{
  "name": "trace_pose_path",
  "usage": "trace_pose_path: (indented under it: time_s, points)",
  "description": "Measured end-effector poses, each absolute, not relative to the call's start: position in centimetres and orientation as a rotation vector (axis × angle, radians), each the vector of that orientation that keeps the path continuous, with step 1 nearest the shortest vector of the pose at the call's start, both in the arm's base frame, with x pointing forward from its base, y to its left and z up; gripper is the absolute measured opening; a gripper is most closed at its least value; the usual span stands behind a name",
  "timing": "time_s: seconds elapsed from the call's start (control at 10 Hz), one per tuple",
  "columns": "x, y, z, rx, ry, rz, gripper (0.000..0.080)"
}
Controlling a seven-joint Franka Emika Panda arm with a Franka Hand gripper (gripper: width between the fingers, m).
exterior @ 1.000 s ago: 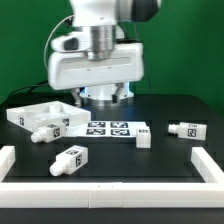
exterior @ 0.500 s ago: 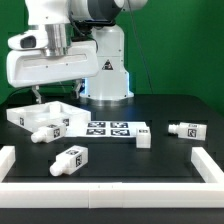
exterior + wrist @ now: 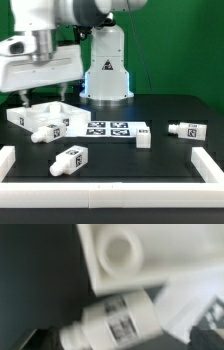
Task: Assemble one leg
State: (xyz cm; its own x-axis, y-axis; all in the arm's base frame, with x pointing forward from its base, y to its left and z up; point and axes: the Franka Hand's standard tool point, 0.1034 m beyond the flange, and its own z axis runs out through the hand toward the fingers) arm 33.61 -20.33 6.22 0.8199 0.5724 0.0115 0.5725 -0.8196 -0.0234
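Four white legs with tag markers lie on the black table. One leg (image 3: 50,128) rests against the front of the white square panel (image 3: 30,112); the others lie at the front left (image 3: 68,159), the middle (image 3: 141,134) and the right (image 3: 187,129). My gripper (image 3: 41,95) hovers above the panel at the exterior view's left, empty, with its jaws apart. The blurred wrist view shows the leg (image 3: 120,319) beside the panel's corner and one of its holes (image 3: 122,252).
The marker board (image 3: 108,128) lies mid-table. A low white rail runs along the front (image 3: 110,190), with ends at the left (image 3: 6,158) and right (image 3: 207,165). The robot base (image 3: 105,70) stands behind.
The gripper has swung from the middle of the table to the exterior view's left, over the panel. The parts have not moved.
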Motion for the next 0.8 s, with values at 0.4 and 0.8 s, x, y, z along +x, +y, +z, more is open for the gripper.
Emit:
trace_pose_path:
  time_s: [0.4, 0.8]
  points:
    - [32.4, -22.9, 4.8, -2.943, -0.966, 0.02, 0.0649]
    - [30.9, -24.3, 1.4, -2.926, -1.016, 0.08, 0.0649]
